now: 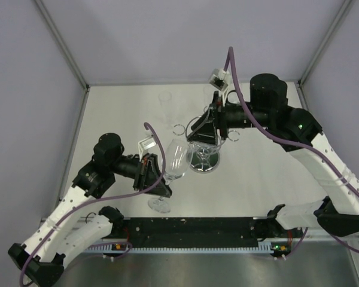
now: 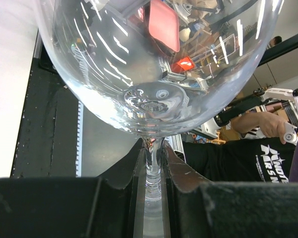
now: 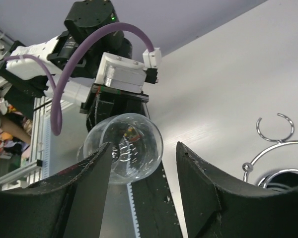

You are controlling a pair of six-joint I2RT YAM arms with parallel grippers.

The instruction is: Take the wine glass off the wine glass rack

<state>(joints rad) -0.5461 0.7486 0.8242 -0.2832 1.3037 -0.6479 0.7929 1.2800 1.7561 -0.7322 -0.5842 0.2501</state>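
Note:
The clear wine glass [image 1: 176, 160] hangs tilted above the table, just left of the wine glass rack [image 1: 203, 160], with its foot [image 1: 159, 205] toward the near edge. My left gripper [image 1: 158, 179] is shut on its stem. In the left wrist view the stem [image 2: 153, 166] runs between the two black fingers, the left gripper [image 2: 153, 146] closes just under the big bowl [image 2: 154, 64]. My right gripper [image 1: 204, 128] hovers over the rack's chrome hoop, open and empty. In its own view the right gripper [image 3: 144, 153] frames the distant wine glass [image 3: 131, 148]; the rack's wire loops [image 3: 274, 129] sit off to the right.
A black rail with a toothed strip [image 1: 191, 230] runs along the near table edge between the arm bases. Pale enclosure walls close in the left, back and right. A faint outline of clear glassware [image 1: 166, 103] shows near the back wall.

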